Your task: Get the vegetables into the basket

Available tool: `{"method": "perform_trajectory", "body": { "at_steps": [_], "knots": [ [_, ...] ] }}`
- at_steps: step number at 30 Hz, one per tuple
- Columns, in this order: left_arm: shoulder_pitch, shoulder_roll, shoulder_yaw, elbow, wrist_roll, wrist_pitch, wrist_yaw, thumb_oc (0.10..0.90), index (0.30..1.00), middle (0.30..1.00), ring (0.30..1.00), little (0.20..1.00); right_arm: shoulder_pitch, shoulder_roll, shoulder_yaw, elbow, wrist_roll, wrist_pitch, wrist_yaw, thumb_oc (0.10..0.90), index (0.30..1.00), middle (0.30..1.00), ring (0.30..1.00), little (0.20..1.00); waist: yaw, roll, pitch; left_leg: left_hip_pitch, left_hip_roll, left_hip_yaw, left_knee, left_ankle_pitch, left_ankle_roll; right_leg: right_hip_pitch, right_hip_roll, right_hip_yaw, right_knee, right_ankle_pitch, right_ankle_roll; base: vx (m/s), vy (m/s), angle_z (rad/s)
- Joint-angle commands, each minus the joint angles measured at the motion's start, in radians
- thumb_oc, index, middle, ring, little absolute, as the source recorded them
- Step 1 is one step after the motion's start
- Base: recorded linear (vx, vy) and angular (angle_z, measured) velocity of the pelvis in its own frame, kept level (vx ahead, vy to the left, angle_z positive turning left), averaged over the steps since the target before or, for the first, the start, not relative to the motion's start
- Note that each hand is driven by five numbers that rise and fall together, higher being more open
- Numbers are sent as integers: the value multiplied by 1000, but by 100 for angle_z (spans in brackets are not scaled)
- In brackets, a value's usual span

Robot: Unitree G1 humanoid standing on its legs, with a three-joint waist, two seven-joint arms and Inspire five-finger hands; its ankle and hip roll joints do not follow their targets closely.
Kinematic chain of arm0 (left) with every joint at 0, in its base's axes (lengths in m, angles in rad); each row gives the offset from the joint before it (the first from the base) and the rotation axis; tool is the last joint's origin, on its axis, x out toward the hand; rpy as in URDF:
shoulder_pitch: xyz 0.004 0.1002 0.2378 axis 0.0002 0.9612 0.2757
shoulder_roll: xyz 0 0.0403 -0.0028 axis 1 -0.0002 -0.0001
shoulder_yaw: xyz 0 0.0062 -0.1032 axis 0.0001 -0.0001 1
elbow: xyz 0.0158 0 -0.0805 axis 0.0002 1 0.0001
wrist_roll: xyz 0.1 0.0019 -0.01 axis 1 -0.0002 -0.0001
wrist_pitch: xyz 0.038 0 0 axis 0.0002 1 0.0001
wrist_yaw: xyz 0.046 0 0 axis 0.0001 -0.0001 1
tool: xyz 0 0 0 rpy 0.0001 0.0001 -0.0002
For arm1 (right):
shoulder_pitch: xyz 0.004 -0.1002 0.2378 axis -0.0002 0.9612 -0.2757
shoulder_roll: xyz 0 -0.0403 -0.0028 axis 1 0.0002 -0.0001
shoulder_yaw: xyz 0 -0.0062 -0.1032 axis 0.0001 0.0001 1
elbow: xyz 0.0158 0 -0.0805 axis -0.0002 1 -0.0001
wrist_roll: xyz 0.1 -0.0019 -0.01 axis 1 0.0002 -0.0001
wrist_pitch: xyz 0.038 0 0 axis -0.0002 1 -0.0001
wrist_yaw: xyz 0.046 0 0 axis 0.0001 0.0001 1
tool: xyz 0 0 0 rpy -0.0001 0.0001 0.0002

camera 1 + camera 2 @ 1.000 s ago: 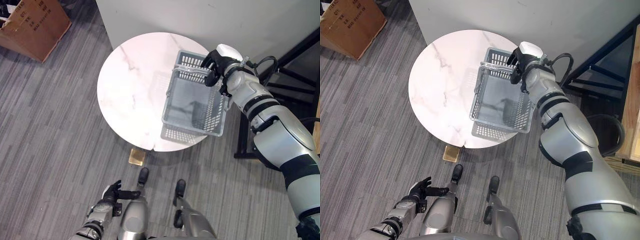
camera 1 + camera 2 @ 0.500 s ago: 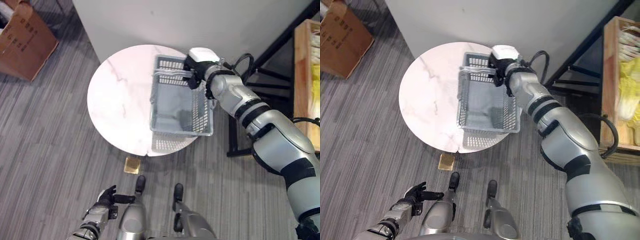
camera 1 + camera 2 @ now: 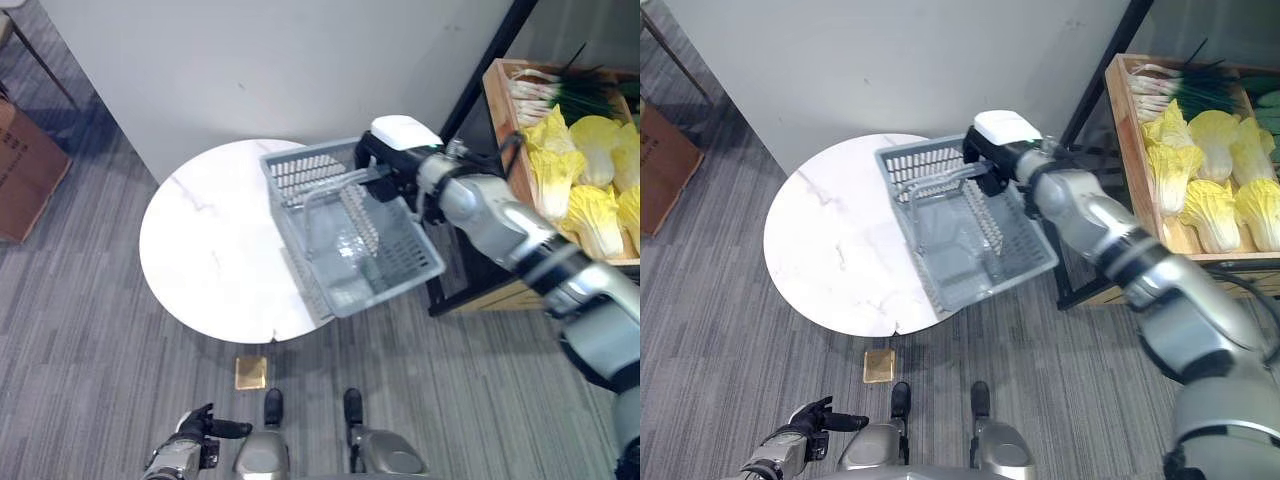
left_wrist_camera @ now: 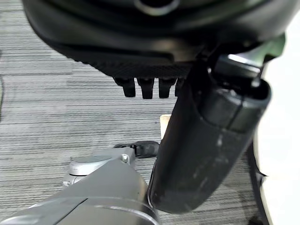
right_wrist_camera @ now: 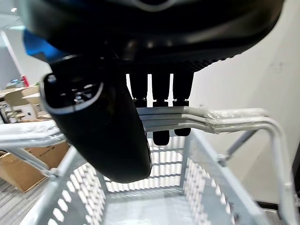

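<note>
The right hand (image 3: 392, 165) was clamped on the basket's handles (image 5: 220, 117), its fingers (image 5: 159, 108) curled over the two pale bars and its thumb under them, as its own wrist view showed; the grey basket (image 3: 350, 235) hung tilted below and in front of that hand, its far rim high beside the hand and its near corner dipping past the edge of the round marble table (image 3: 210, 250); the basket held nothing. Compared with one second before, the basket had changed attitude: it had then hung nearly level over the right portion of the tabletop, and it now stood clearly tilted, partly beyond the table's right edge, toward the robot's right; the hand had since closed on the handles. The whole scene had shifted in both eye views over the same interval, which indicated camera movement: the cardboard box (image 3: 25, 165) had slid toward the left border, and a wooden crate (image 3: 1185, 150) had come into view to the right of the right hand, well apart from the basket. The crate held the vegetables: yellow-leaved cabbages (image 3: 1205, 190) side by side and green onions (image 3: 1175, 85) at its far end; none were in the basket. The left hand (image 3: 195, 432) hung low beside the body, fingers relaxed and straight, holding nothing, in the same posture as before; a small tan block (image 3: 250, 373) lay on the grey floor (image 3: 90, 330) ahead of it.
</note>
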Motion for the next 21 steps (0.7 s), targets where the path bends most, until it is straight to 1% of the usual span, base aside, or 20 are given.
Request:
{"method": "perform_trajectory", "body": {
  "at_steps": [1,7,8,9,10,11,12,13,15,17,19,20,21],
  "knots": [
    [25,19,-82,73,47,-3,-9,900,1000,1000,1000,1000,-82,-62,-111,-20,8,-49,-56,400,300,300,300,300,0,-9,-166,21,-2,0,2,-56,-18,29,-76,60,52,-80,83,-8,-35,-5],
    [31,-4,-124,71,103,0,-18,900,1000,1000,1000,1000,23,-156,-177,-130,30,-76,-39,400,300,300,300,300,-29,11,-195,29,3,7,4,-50,-22,32,-68,65,53,-71,78,-16,-33,-4],
    [33,-12,-133,70,118,2,-18,900,1000,1000,1000,1000,52,-180,-184,-139,32,-81,-36,400,300,300,300,300,-40,16,-200,34,5,15,3,-50,-24,32,-64,72,51,-68,78,-17,-25,-7],
    [33,-12,-133,70,118,2,-18,900,1000,1000,1000,1000,54,-181,-185,-139,32,-80,-36,400,300,300,300,300,-39,15,-200,34,5,15,3,-50,-24,32,-64,72,51,-68,78,-10,-32,-12],
    [32,-18,-138,67,124,2,-18,900,1000,1000,1000,1000,88,-209,-196,-144,29,-82,-33,400,300,300,300,300,-51,21,-200,39,7,22,4,-57,-27,38,-62,70,47,-75,77,-8,-17,-15],
    [29,-20,-142,65,126,3,-19,900,1000,1000,1000,1000,99,-223,-202,-138,25,-81,-31,400,300,300,300,300,-55,21,-198,39,8,24,4,-54,-29,40,-62,68,45,-74,77,-47,-22,-15],
    [28,-20,-141,65,126,3,-19,900,1000,1000,1000,1000,99,-223,-202,-138,25,-81,-31,400,300,300,300,300,-55,21,-196,34,9,24,3,-42,-29,33,-60,70,48,-65,76,-7,-35,-8],
    [35,-26,-146,64,131,3,-21,900,1000,1000,1000,1000,153,-241,-224,-111,15,-82,-35,400,300,300,300,300,-68,25,-196,50,12,42,5,-55,-32,44,-56,69,46,-71,76,9,-27,-4],
    [38,-29,-149,62,135,3,-21,900,1000,1000,1000,1000,171,-245,-236,-100,14,-80,-36,400,300,300,300,300,-71,27,-196,54,13,47,6,-56,-32,46,-54,69,47,-72,76,19,-20,-9],
    [40,-35,-149,61,136,3,-21,900,1000,1000,1000,1000,226,-248,-269,-60,24,-77,-42,400,300,300,300,300,-82,31,-194,62,17,57,7,-60,-34,46,-49,74,48,-72,76,-5,-19,-17],
    [41,-35,-153,60,137,4,-21,900,1000,1000,1000,1000,243,-248,-282,-58,24,-77,-41,400,300,300,300,300,-80,30,-194,64,18,60,7,-60,-34,46,-48,76,48,-72,77,-4,-12,-7],
    [40,-38,-151,60,138,5,-21,900,1000,1000,1000,1000,268,-246,-296,-38,29,-74,-42,400,300,300,300,300,-85,34,-194,65,20,64,7,-60,-35,45,-48,76,46,-72,77,-6,-18,-8],
    [43,-43,-155,59,141,5,-25,900,1000,1000,1000,1000,324,-254,-334,-32,34,-74,-41,400,300,300,300,300,-93,38,-191,66,22,67,6,-60,-37,46,-47,74,46,-72,77,-6,-18,-3]
  ]
}}
